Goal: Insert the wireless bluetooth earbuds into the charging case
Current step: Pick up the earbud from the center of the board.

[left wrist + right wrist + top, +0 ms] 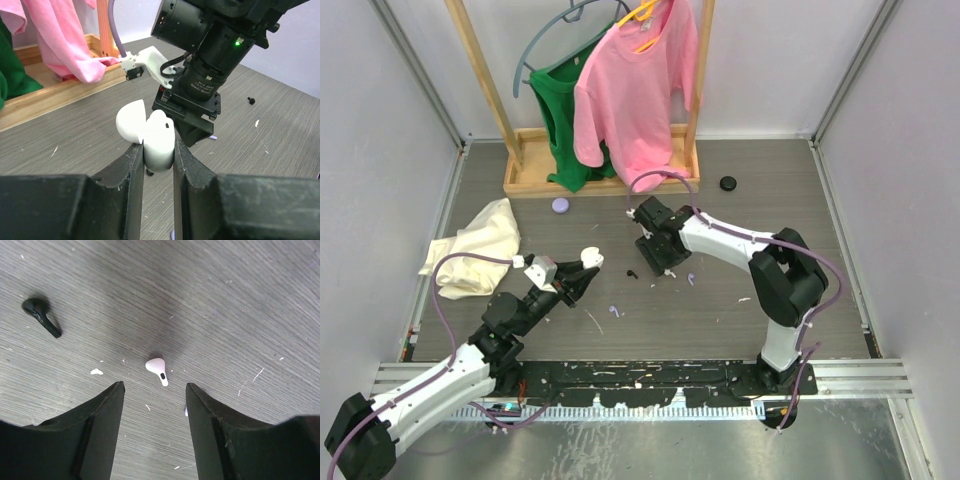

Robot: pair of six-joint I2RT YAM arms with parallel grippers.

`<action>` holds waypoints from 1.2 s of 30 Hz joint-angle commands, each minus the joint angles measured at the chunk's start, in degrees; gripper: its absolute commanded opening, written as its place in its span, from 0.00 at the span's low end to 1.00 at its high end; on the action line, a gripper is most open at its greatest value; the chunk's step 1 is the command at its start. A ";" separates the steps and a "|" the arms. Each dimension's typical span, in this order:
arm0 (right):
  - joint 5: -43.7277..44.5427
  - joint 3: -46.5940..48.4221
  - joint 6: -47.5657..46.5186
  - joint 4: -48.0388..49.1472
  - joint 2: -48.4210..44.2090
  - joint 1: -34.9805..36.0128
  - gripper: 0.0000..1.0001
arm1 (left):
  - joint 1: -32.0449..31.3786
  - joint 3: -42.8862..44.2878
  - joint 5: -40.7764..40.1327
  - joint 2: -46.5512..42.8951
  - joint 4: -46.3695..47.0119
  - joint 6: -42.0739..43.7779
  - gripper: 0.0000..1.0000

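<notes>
My left gripper [158,150] is shut on the white charging case [159,140], holding it above the table with its lid [131,122] flipped open. From above, the case [588,258] sits at the tip of the left gripper [578,272]. My right gripper [155,386] hangs open just over a white earbud [157,369] lying on the table, with nothing between its fingers. A black earbud [41,315] lies to the left of it. In the top view the right gripper [655,262] is right of the case, with the black earbud [632,274] and two lilac earbuds [691,280] [614,311] nearby.
A wooden rack [535,180] with a pink shirt [640,90] and a green shirt [565,120] stands at the back. A cream cloth [480,245] lies at the left. A lilac round case [560,205] and a black round object [727,183] sit near the rack.
</notes>
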 commanded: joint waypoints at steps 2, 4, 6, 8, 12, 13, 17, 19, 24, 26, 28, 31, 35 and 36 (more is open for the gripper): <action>-2.77 4.60 -8.37 -4.45 2.47 -0.57 0.57 | 0.06 0.84 0.47 -0.50 4.06 0.05 0.00; -3.10 5.71 -10.30 -4.57 3.69 -0.87 0.57 | 0.01 0.84 0.47 -0.53 4.01 0.06 0.00; -3.17 6.91 -11.15 -4.99 5.11 -1.35 0.55 | 0.00 0.83 0.47 -0.44 3.96 0.06 0.00; -3.20 7.96 -11.83 -5.59 6.58 -1.61 0.54 | 0.01 0.84 0.48 -0.50 3.94 0.06 0.00; -4.25 9.31 -12.82 -6.10 8.82 -1.81 0.51 | 0.05 0.91 0.49 -0.37 3.98 0.08 0.00; -4.11 9.53 -12.95 -6.45 9.56 -1.84 0.50 | 0.01 0.92 0.47 -0.32 3.94 0.06 0.00; -4.61 9.98 -13.27 -7.09 11.06 -1.94 0.47 | 0.00 0.92 0.47 -0.20 3.99 0.06 0.00; -5.06 10.01 -13.35 -7.42 11.53 -1.92 0.46 | -0.01 0.92 0.47 -0.16 3.94 0.06 0.00; -5.72 10.11 -13.52 -7.61 12.85 -1.98 0.42 | 0.00 1.01 0.60 0.11 4.07 0.06 0.00; -5.84 10.23 -13.46 -7.94 13.33 -1.96 0.40 | 0.02 1.02 0.55 0.11 4.03 0.06 0.00; -5.92 10.28 -13.29 -8.31 13.53 -2.03 0.37 | 0.01 1.01 0.56 0.24 4.08 0.06 0.00; -6.42 10.13 -12.80 -8.63 13.02 -2.05 0.33 | 0.00 1.03 0.64 0.33 4.20 0.06 0.00; -6.19 9.49 -11.56 -8.68 11.14 -2.06 0.28 | 0.06 1.05 0.89 0.37 4.23 0.07 0.00; -6.19 9.25 -11.18 -8.53 10.53 -2.06 0.27 | 0.04 1.01 0.90 0.37 4.22 0.06 0.00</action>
